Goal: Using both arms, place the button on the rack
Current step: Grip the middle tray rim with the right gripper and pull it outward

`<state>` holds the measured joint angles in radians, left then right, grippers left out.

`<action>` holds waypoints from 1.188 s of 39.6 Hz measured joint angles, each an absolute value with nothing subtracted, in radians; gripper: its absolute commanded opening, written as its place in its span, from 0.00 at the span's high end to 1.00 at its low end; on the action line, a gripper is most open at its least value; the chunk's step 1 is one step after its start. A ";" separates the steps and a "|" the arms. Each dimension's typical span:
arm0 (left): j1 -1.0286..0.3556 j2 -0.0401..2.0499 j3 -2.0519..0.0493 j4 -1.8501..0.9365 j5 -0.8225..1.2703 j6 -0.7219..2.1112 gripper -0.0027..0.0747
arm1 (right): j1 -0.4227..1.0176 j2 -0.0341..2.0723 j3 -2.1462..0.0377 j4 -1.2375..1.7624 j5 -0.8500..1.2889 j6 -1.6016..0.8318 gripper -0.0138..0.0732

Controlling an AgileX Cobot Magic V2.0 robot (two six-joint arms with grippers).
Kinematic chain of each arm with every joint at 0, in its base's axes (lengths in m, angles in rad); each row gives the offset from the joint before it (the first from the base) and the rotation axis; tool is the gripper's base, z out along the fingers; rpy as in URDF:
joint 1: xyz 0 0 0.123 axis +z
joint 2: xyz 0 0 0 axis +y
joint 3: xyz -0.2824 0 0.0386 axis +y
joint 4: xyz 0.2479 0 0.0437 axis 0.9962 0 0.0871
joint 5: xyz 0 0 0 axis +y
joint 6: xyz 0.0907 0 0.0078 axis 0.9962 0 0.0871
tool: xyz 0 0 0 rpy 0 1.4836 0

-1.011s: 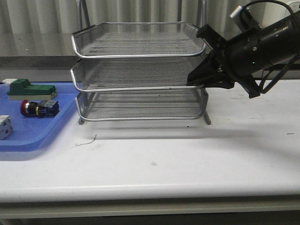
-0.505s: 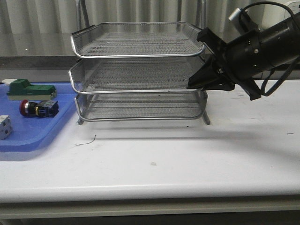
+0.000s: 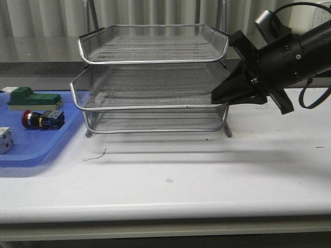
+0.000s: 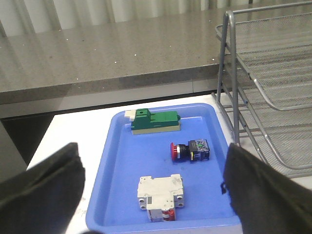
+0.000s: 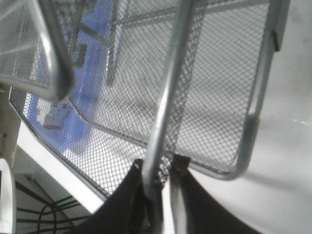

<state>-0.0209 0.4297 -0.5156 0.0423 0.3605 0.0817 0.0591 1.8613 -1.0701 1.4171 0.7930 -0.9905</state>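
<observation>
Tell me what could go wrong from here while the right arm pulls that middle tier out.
The right gripper pinches only the thin rim of the rack's middle tier, so it may slip off. Pulled at one corner, the tier could skew or drag the rack. The button lies untouched in the blue tray.

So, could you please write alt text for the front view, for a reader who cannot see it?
The right gripper pinches the rim of the middle tier of a silver wire rack, which juts forward beyond the other tiers. On the left, a blue tray holds a red-headed button, a green block and a white part.
</observation>
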 measured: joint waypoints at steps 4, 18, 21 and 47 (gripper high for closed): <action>-0.021 0.430 -0.516 0.042 0.360 0.082 0.25 | 0.053 1.861 -1.070 1.371 0.829 -0.974 0.71; -0.021 0.430 -0.516 0.042 0.360 0.082 0.25 | 0.044 1.861 -1.080 1.252 0.901 -0.926 0.71; -0.021 0.430 -0.516 0.042 0.360 0.082 0.25 | 0.044 1.859 -1.082 1.228 0.914 -0.915 0.71; -0.021 0.430 -0.516 0.042 0.360 0.082 0.25 | 0.035 1.858 -1.086 1.071 1.084 -0.878 0.71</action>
